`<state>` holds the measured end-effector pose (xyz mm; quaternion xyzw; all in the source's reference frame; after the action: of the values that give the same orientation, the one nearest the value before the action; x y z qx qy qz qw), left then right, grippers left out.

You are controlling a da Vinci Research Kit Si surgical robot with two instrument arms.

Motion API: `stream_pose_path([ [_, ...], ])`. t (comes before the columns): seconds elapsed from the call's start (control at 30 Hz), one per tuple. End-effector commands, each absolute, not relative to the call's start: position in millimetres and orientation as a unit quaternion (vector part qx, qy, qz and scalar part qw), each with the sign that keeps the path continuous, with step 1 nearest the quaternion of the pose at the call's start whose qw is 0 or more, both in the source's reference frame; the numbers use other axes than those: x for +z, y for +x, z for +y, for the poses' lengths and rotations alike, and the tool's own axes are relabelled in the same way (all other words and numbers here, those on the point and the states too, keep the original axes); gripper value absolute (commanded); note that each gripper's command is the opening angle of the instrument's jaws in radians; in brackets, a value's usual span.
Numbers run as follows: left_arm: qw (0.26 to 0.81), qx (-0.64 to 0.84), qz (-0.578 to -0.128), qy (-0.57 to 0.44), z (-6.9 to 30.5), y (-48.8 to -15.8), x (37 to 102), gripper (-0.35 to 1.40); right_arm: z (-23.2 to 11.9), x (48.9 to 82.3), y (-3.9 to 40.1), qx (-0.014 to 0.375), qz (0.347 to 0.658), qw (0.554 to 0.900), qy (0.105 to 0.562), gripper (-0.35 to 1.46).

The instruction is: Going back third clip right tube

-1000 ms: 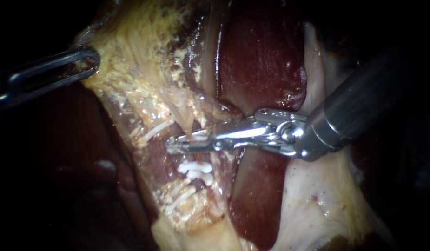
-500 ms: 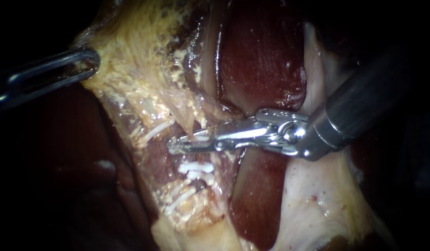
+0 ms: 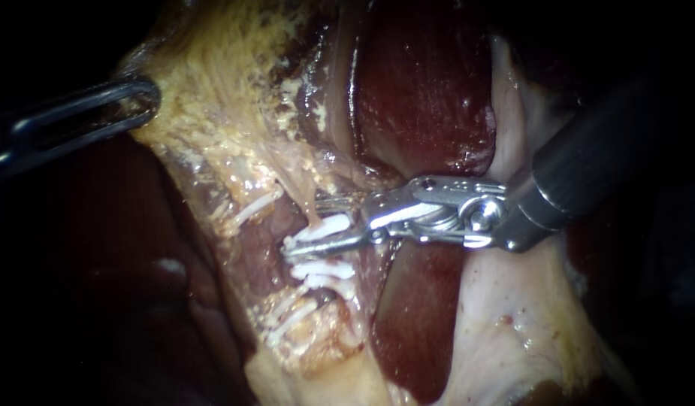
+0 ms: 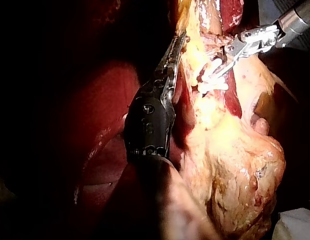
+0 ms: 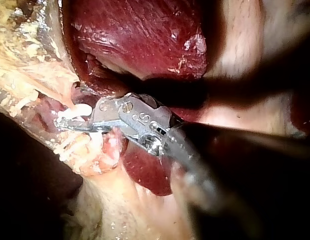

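My right instrument (image 3: 308,223) comes in from the right, its jaws open across the right tube (image 3: 315,216). A fresh white clip (image 3: 317,228) sits on that tube between the jaws, resting by the lower one. Two more white clips (image 3: 322,271) lie just below it. The right wrist view shows the same clip (image 5: 79,110) at the tip of my right instrument (image 5: 70,119). My left instrument (image 3: 140,105) at the upper left is shut on the yellow tissue (image 3: 212,83); in the left wrist view its jaws lie closed along that tissue's edge (image 4: 176,47).
Dark red liver (image 3: 426,90) fills the upper middle, with another lobe (image 3: 411,316) under my right shaft. Pale tissue (image 3: 512,316) spreads at the lower right. White clips (image 3: 253,207) mark a tube left of the jaws, and another (image 3: 291,319) lies lower down.
My right instrument's jaws have opened and slid a little to the right, leaving a white clip on the tube. The left instrument has held still.
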<state>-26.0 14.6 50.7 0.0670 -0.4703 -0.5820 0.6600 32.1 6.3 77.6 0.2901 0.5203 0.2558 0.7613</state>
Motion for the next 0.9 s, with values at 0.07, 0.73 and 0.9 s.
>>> stream_pose_path([
  [0.07, 0.660, -0.582, -0.470, 0.067, 14.6, -25.9, 50.7, -0.35, 5.9, 77.0, 31.7, 0.249, 0.531, 0.752, 0.302, 0.60],
  [0.73, 0.660, -0.582, -0.471, 0.067, 14.5, -25.9, 50.7, -0.35, 6.0, 76.4, 29.4, 0.206, 0.551, 0.758, 0.281, 0.60],
  [0.9, 0.660, -0.582, -0.471, 0.067, 14.5, -25.8, 50.7, -0.35, 6.5, 74.5, 26.4, 0.169, 0.562, 0.765, 0.265, 0.60],
])
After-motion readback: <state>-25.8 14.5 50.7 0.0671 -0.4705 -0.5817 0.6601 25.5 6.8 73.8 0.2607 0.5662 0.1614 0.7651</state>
